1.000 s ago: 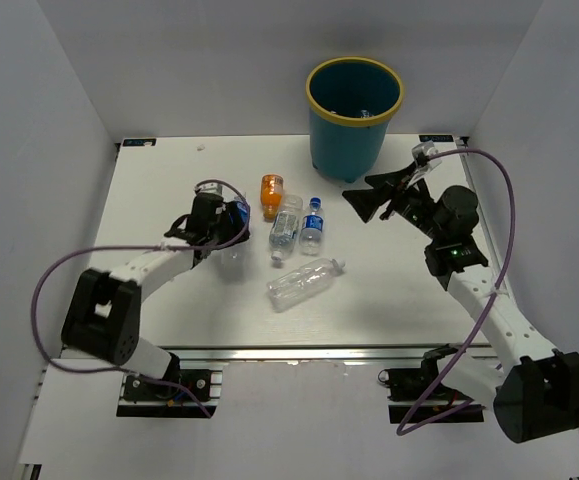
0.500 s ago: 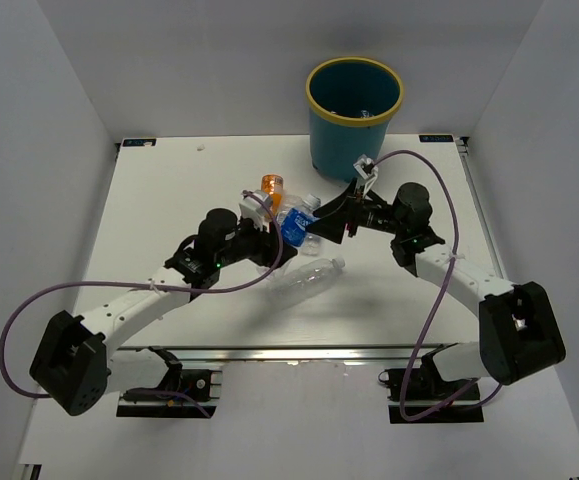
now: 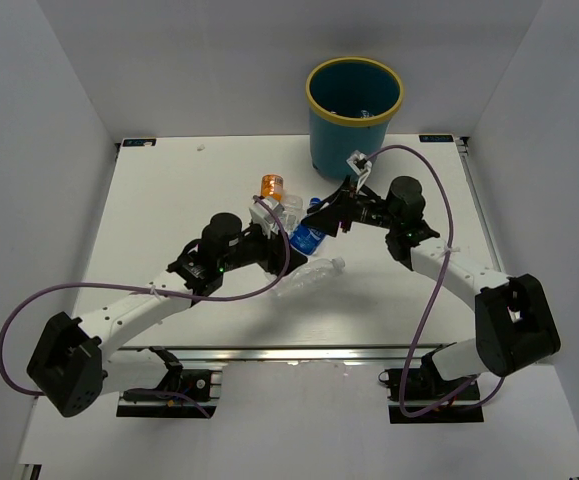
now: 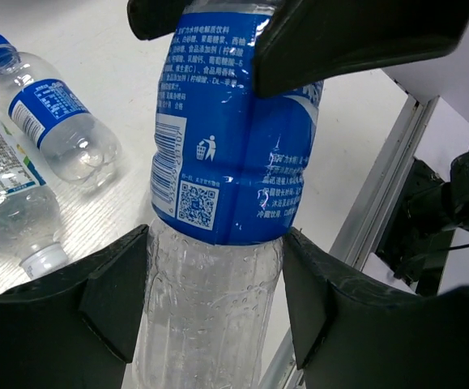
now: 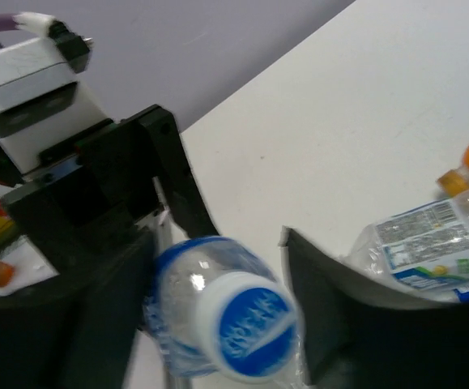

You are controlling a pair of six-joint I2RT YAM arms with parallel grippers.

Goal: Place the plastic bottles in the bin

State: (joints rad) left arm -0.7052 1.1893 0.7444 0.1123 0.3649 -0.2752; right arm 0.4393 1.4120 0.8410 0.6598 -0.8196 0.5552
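Bright, even light falls from overhead in the top view. The white table (image 3: 159, 190) is close to washing out, and the shadow at the foot of the bin (image 3: 354, 130) is short and soft. In the left wrist view the blue-labelled bottle (image 4: 226, 138) is sharp and its print is readable. The fingers (image 4: 112, 300) of the left gripper (image 4: 215, 247) at 6 o'clock go nearly black. The right wrist view is soft throughout, with the bottle cap (image 5: 246, 328) blurred and the wall (image 5: 218, 49) tinted lilac.
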